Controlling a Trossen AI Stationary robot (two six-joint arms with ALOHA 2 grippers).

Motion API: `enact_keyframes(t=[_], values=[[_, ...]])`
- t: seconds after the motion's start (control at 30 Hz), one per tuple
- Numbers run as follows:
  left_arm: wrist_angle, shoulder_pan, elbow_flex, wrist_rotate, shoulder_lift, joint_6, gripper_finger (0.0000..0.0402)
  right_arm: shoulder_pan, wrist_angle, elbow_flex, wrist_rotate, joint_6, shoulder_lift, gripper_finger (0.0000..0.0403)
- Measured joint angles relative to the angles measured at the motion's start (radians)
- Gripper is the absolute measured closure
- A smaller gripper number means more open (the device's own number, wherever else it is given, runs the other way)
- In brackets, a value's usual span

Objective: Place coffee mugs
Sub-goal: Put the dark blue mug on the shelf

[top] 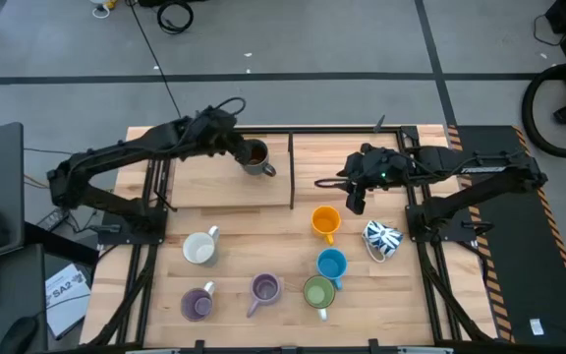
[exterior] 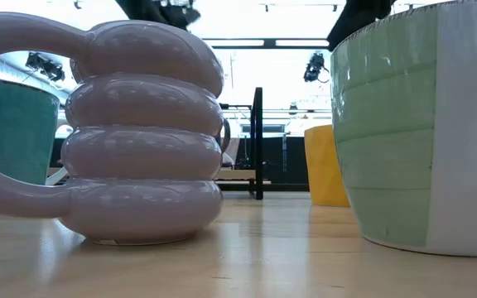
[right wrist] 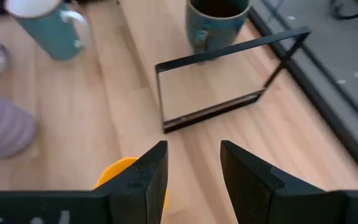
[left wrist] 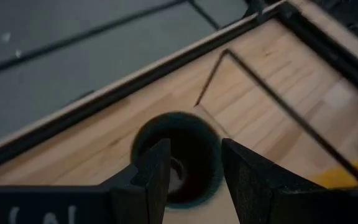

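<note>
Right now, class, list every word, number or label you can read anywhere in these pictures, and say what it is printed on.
"SA2": on the white sheet lying on the floor left of the table, seen from above; the smaller print under it is too small to read.
White marks on the left gripper and the right gripper: cut off at the picture's edge, unreadable.
The mugs carry no lettering.
</note>
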Motion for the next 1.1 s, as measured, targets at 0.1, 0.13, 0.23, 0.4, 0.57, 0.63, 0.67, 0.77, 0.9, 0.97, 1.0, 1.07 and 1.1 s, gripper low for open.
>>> enact_keyframes(t=[0.1,0.13,0.23,0.4,0.57,0.63,0.67,0.77,0.9,0.97,1.0,1.07,1.1], values=[[-0.028,0.055,0.0,0.038,0.048,-0.001,0.0251,-0.029,0.058,-0.064,-0.069,-0.022,-0.023,0.025],[-0.033,0.069,0.0,0.051,0.064,-0.001,0.0251,-0.038,0.071,-0.081,-0.086,-0.034,-0.027,0.025],[-0.063,0.107,0.0,0.077,0.104,-0.025,0.0251,-0.064,0.125,-0.119,-0.12,-0.063,-0.026,0.0249],[-0.068,0.14,0.0,0.089,0.151,-0.027,0.0251,-0.109,0.164,-0.141,-0.199,-0.101,0.0,0.0249],[-0.082,0.14,0.0,0.089,0.174,-0.027,0.0251,-0.137,0.201,-0.141,-0.223,-0.139,0.02,0.0249],[-0.095,0.14,0.0,0.089,0.182,-0.028,0.0251,-0.148,0.21,-0.141,-0.239,-0.151,0.021,0.0249],[-0.102,0.14,0.0,0.089,0.188,-0.03,0.0251,-0.153,0.215,-0.141,-0.248,-0.156,0.021,0.0249],[-0.125,0.14,-0.002,0.089,0.201,-0.049,0.0251,-0.162,0.234,-0.141,-0.269,-0.167,0.021,0.0249],[-0.114,0.138,-0.002,0.114,0.221,-0.051,0.0251,-0.167,0.243,-0.141,-0.269,-0.177,0.021,0.0249],[-0.114,0.136,-0.001,0.135,0.234,-0.051,0.0251,-0.168,0.244,-0.141,-0.269,-0.181,0.022,0.025],[-0.113,0.133,-0.001,0.139,0.244,-0.052,0.0251,-0.168,0.245,-0.141,-0.269,-0.184,0.022,0.0249],[-0.111,0.132,-0.002,0.145,0.257,-0.053,0.0251,-0.169,0.245,-0.141,-0.269,-0.192,0.022,0.0249],[-0.108,0.132,-0.001,0.148,0.263,-0.053,0.0251,-0.169,0.245,-0.141,-0.269,-0.196,0.022,0.0249]])
